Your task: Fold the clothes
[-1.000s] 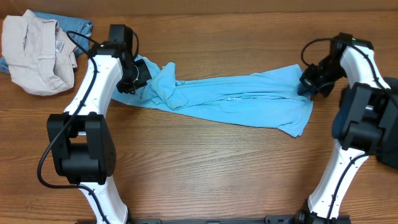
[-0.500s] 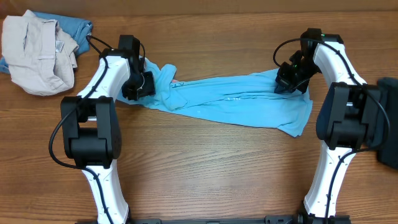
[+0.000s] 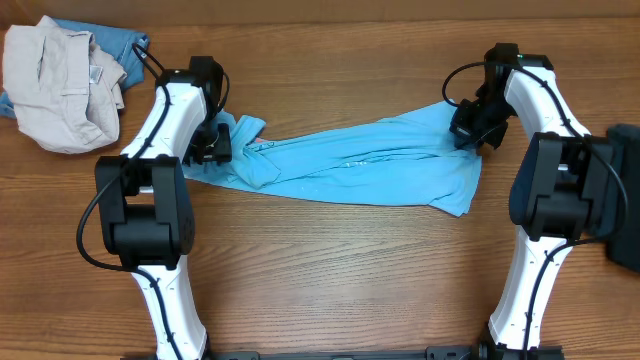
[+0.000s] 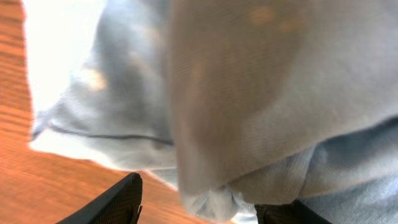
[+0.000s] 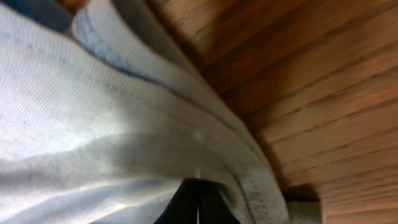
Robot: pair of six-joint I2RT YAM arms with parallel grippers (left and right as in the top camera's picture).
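Note:
The light sky-blue T-shirt (image 3: 370,165) lies stretched out in a long crumpled band across the middle of the wooden table. My left gripper (image 3: 212,145) is at its left end. In the left wrist view its fingers (image 4: 202,208) stand wide apart, with a bunch of the shirt (image 4: 249,93) hanging between them and table showing beside the left finger. My right gripper (image 3: 468,130) is at the shirt's upper right corner. In the right wrist view its fingers (image 5: 198,196) are pressed together on the shirt's hem (image 5: 93,124).
A beige garment (image 3: 55,85) lies heaped on a denim-blue one (image 3: 125,45) at the table's back left corner. A dark shape (image 3: 625,200) sits at the right edge. Bare wood (image 3: 340,270) spreads in front of the shirt.
The right gripper moved slightly left with the shirt's right end. The left gripper shifted slightly forward. The bunch near the shirt's left end is still there.

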